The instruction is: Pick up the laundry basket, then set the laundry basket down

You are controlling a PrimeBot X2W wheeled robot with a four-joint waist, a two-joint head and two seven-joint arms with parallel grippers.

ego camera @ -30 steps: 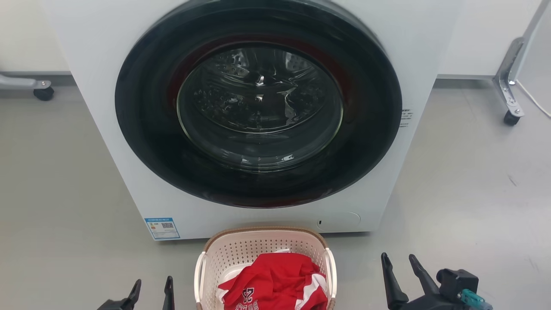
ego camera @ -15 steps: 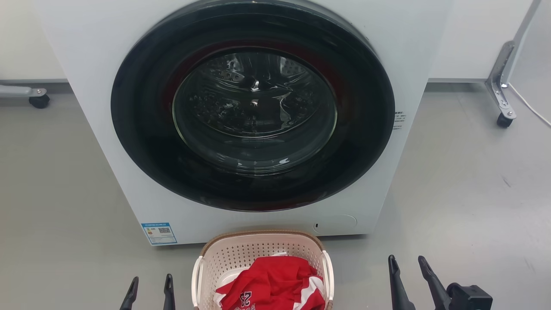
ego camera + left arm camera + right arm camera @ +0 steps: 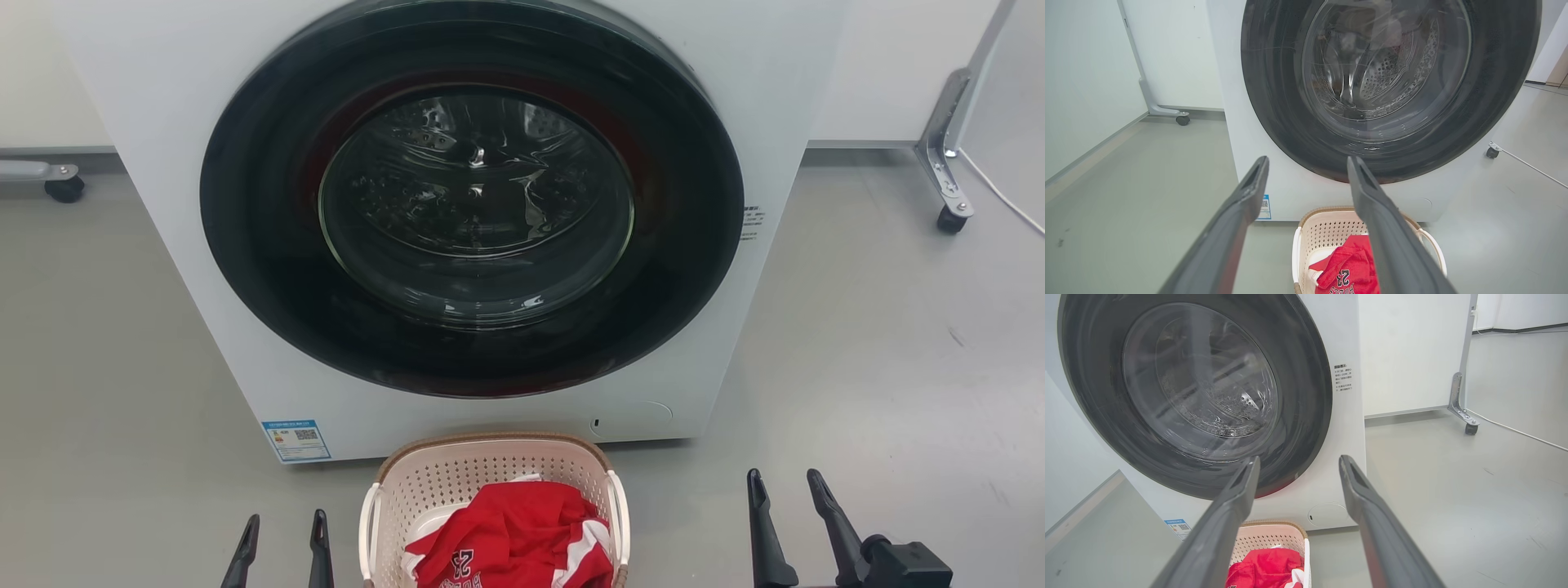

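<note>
The left gripper [image 3: 285,527] and the right gripper [image 3: 785,490] are positioned farthest out from the washing machine [image 3: 163,245], one before each of its lower front corners. The fingers of each are spread apart and nothing is held. The laundry basket [image 3: 490,439] is placed on the floor [image 3: 857,367] just in front of the washing machine, centred below its round door [image 3: 473,204], and is touched by neither gripper. A red garment [image 3: 514,535] is contained in it.

The step in hand is judged to be the approach. Each gripper is to be brought inward to the white handle on its own side, the left handle [image 3: 367,531] or the right handle [image 3: 620,518]. Both handles are to be clamped before any lift and raised together, so that the basket is kept level.

The basket is set upright, opening upward. Its long axis is judged to run straight out from the washing machine. The near end is cropped, so this is not certain.
</note>
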